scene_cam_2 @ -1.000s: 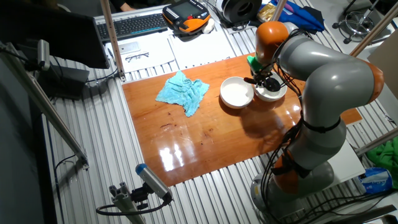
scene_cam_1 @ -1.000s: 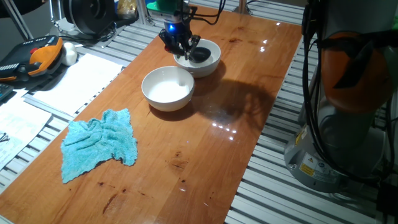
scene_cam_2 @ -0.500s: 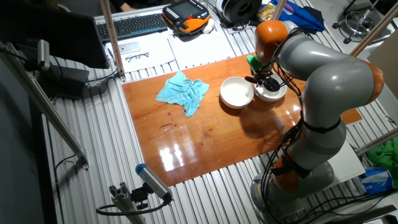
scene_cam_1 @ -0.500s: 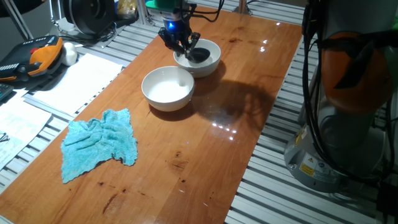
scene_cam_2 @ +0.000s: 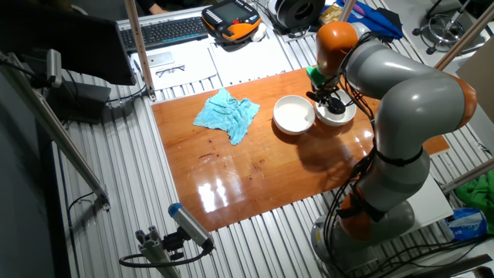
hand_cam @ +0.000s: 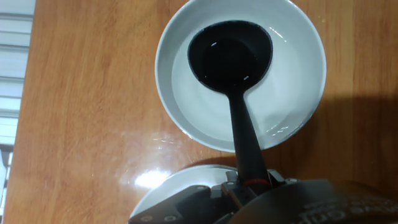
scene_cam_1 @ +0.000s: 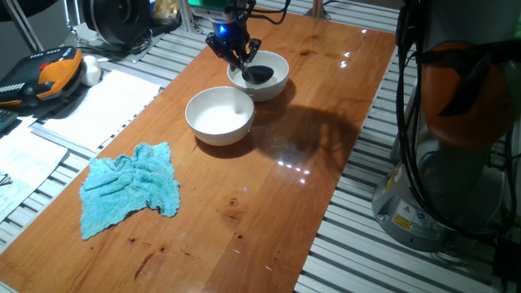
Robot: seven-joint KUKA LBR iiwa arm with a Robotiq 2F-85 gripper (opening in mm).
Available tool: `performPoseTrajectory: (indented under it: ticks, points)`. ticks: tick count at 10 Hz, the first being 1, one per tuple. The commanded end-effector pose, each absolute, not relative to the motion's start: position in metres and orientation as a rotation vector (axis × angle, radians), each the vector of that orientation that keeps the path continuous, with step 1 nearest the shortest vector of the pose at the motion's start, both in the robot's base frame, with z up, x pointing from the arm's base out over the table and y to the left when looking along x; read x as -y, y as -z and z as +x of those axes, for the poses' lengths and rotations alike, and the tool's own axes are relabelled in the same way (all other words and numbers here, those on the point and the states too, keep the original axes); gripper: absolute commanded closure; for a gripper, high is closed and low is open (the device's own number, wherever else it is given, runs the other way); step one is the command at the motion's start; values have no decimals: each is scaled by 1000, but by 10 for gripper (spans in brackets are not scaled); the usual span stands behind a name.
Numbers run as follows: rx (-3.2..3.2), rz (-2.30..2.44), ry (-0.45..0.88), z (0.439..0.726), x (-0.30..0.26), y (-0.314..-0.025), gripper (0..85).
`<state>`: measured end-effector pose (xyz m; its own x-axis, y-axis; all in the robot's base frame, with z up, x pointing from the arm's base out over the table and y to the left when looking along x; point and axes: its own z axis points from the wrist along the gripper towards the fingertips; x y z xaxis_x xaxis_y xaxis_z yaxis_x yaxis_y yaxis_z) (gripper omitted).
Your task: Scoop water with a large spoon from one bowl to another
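Note:
My gripper (scene_cam_1: 236, 50) is shut on the handle of the large spoon, a black ladle (scene_cam_1: 259, 74). It holds the round scoop low over the far white bowl (scene_cam_1: 270, 91). In the hand view the scoop (hand_cam: 230, 55) hangs over the middle of that bowl (hand_cam: 301, 56). Clear water (hand_cam: 205, 115) lies in the bowl, and small glints show inside the scoop. The handle runs down to its red tip at my gripper (hand_cam: 250, 184). The second white bowl (scene_cam_1: 216, 133) stands just in front and left, touching or nearly touching the first. In the other fixed view my gripper (scene_cam_2: 330, 96) is above the right-hand bowl (scene_cam_2: 340, 118).
A crumpled blue cloth (scene_cam_1: 130, 189) lies on the wooden table (scene_cam_1: 326, 122) at the near left. Papers and an orange-black device (scene_cam_1: 49, 73) sit beyond the table's left edge. The arm's base (scene_cam_1: 456, 122) stands to the right. The second bowl's rim (hand_cam: 163, 184) shows in the hand view.
My gripper has risen a little with the ladle. The scoop has tipped slightly lower within the far bowl. The bowls and cloth have not moved.

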<state>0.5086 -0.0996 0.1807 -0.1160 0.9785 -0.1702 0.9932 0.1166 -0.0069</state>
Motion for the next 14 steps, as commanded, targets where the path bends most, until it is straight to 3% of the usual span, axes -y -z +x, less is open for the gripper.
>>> performPoseTrajectory:
  ticks: [1, 14]
  points:
    - [-2254, 1997, 183, 508, 100, -182, 850]
    - [-2284, 1985, 256, 510, 99, -201, 850]
